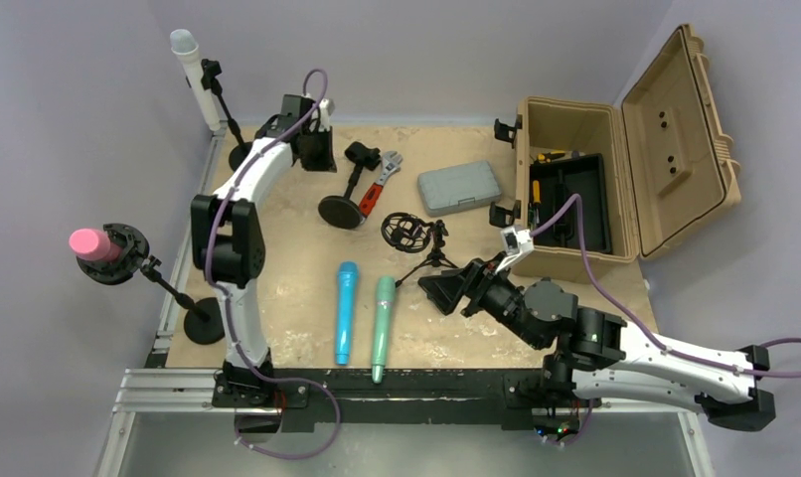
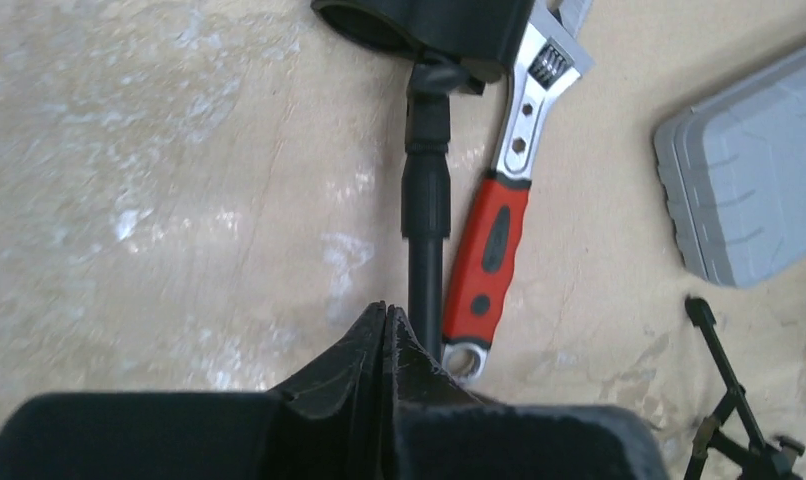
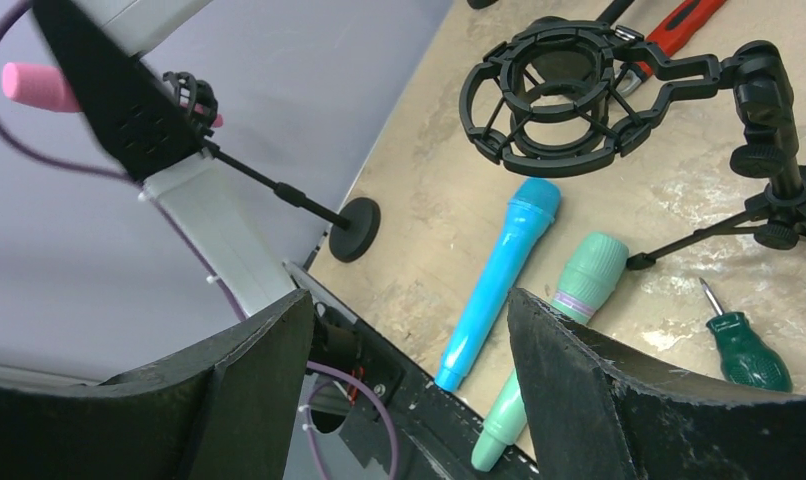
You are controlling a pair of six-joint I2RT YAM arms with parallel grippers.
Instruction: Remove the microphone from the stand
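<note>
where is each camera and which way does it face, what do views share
Top external: above, behind the bases, looking down on the table; both arms show, left hand far, right hand mid-table.
Left wrist: on the left arm, facing down at the red-handled wrench and a stand pole; its shut fingers show below.
Right wrist: on the right arm, facing left at the blue microphone and green microphone; its open fingers frame the bottom.
Shared: wrench in top and left wrist; both microphones in top and right wrist.
</note>
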